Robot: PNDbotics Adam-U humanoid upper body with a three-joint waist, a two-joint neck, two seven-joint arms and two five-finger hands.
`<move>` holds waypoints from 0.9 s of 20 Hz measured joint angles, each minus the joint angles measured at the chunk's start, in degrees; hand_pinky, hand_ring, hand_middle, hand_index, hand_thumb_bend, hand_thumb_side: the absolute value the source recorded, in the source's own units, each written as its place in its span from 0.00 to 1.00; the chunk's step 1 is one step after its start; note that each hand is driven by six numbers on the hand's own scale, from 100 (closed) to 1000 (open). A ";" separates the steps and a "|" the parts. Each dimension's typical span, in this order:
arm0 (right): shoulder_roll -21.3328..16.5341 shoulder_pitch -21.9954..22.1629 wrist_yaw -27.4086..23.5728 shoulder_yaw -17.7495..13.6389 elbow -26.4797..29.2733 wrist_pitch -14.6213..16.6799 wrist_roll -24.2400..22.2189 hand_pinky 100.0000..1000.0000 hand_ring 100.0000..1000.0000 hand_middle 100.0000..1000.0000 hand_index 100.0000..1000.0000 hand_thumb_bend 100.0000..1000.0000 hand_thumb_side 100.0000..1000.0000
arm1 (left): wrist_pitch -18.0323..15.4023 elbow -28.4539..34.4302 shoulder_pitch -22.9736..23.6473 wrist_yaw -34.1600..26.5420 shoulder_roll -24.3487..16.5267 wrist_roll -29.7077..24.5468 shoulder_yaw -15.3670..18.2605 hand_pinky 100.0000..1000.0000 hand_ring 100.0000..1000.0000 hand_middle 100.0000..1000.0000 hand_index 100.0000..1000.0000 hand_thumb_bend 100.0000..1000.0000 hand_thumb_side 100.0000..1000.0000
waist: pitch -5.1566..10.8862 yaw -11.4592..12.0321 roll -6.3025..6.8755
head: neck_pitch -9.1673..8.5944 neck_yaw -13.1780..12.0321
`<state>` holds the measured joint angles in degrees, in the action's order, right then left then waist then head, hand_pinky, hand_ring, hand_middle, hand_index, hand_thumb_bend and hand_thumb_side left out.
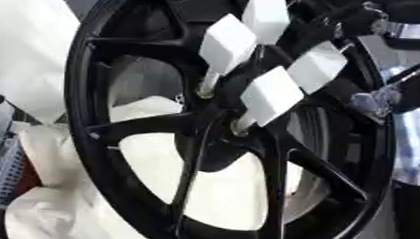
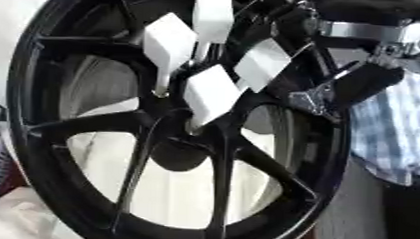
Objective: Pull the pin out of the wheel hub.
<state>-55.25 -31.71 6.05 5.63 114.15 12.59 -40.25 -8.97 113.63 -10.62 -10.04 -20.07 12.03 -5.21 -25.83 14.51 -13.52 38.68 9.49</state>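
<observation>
The right robot hand [image 2: 355, 84] comes in from the upper right, black with a silver band at the wrist, and lies against the right side of the rim of the black wheel hub [image 1: 117, 126]. Whether its fingers are curled or straight cannot be told, and it is unclear whether it touches any pin.

The wheel hub stands upright and fills the view, its spokes running out from the centre. Four white pins with blocky heads stand out from the area round its centre: an upper-left pin [image 1: 226, 42], a top pin [image 1: 266, 16], a right pin [image 1: 317, 66] and a lower pin [image 1: 270, 95], close together. The right pin lies nearest the robot hand.

Between the spokes the openings show white cloth [image 1: 220, 192] behind. A person's striped sleeve [image 2: 388, 132] shows past the right rim.
</observation>
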 measured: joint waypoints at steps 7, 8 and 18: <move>0.00 0.02 1.63 0.08 -0.30 0.40 0.62 0.97 0.91 0.76 0.88 0.00 0.26 | 0.08 0.00 -0.05 -0.01 0.05 -0.26 -0.22 0.62 0.75 0.57 0.70 0.05 0.82 | -0.22 0.02 0.00 | -0.08 0.16; 0.00 0.02 1.90 0.11 -0.41 0.43 0.65 0.96 0.91 0.76 0.88 0.00 0.26 | 0.08 0.00 -0.06 -0.01 0.06 -0.27 -0.22 0.62 0.75 0.57 0.70 0.05 0.82 | -0.30 0.05 0.00 | -0.10 0.17; 0.00 -0.02 2.97 0.48 -0.59 0.66 1.38 0.94 0.88 0.63 0.82 0.00 0.23 | 0.16 0.00 -0.47 -0.25 0.48 -0.40 -0.23 0.62 0.75 0.57 0.69 0.05 0.82 | -0.42 0.35 0.00 | -0.27 0.35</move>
<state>-55.25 -31.73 9.03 6.12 113.55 13.25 -38.86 -8.82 113.63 -11.09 -10.29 -19.58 11.63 -5.44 -26.25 14.86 -13.52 38.41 9.83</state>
